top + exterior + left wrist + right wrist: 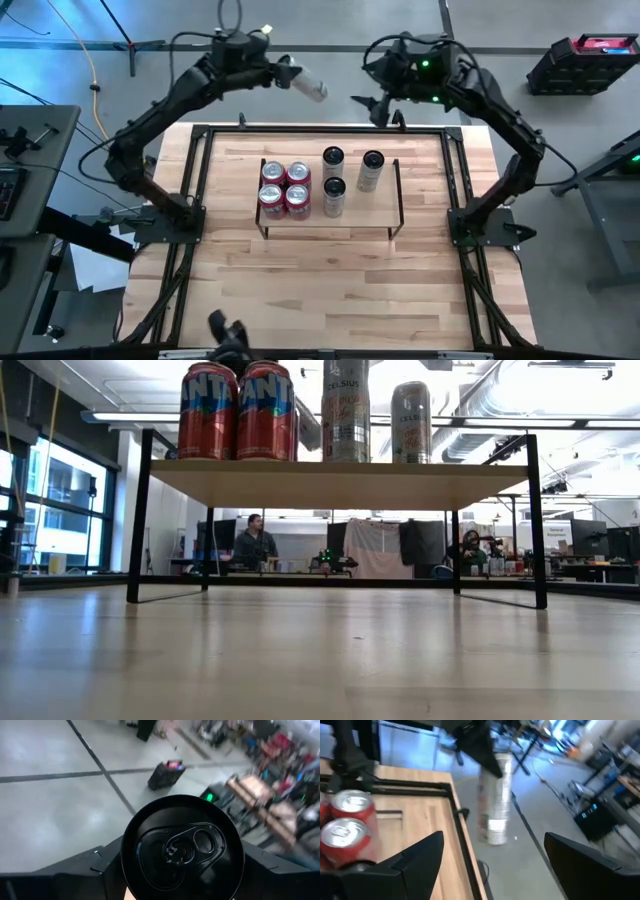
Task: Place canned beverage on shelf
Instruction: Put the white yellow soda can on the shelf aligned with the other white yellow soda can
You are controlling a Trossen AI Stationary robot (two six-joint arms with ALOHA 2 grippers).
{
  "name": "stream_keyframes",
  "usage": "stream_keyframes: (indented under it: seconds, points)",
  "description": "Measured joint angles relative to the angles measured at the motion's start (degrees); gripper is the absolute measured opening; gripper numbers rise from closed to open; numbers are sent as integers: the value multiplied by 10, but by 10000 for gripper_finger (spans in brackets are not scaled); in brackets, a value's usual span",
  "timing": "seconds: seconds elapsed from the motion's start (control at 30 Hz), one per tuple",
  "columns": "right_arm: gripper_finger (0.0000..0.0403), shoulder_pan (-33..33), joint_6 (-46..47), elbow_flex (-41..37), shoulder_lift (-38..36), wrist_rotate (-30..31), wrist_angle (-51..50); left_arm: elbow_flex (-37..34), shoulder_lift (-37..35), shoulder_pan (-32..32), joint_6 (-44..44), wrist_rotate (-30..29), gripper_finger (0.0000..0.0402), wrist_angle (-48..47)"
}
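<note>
Beyond the far edge of the table, a slim silver-white beverage can with a black lid (309, 86) is clamped between the fingers of the left gripper (291, 76), well clear of the tabletop. The can lies roughly horizontal, its long axis running outward from the claw toward the right arm and angled slightly toward the table. In the left wrist view the black lid with its pull tab (182, 849) faces the camera squarely, the can body hidden behind it. The right wrist view shows the same can (495, 802) hanging beside the table's black rail, gripped at one end by the other arm's dark fingers.

On the table stands the shelf, a low light-wood board on a thin black wire frame (380, 205). It carries four red soda cans (285, 187) packed in a square at its left end and three slim silver cans with black lids (334, 184) toward the middle, all upright. The low view shows two of the red cans (238, 410) and two slim cans (345, 410) standing on the board.

The right gripper (369, 103) hovers over the far rail of the light-wood tabletop (330, 290), fingers spread apart and holding nothing.
</note>
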Motion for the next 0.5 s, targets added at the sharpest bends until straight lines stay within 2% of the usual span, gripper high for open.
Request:
stream_keyframes:
  seconds: [0.17, 0.37, 0.5]
  points:
    - [330, 42, -38, 0, 26, 2, 40, 0, -46, -7, -65, -39, 243, 0]
    - [330, 82, -74, 0, 48, 71, 48, 0, -84, -47, -55, -96, 243, -2]
    - [330, 88, -70, 0, 50, 84, 69, 0, -92, -73, -68, -129, 243, -8]
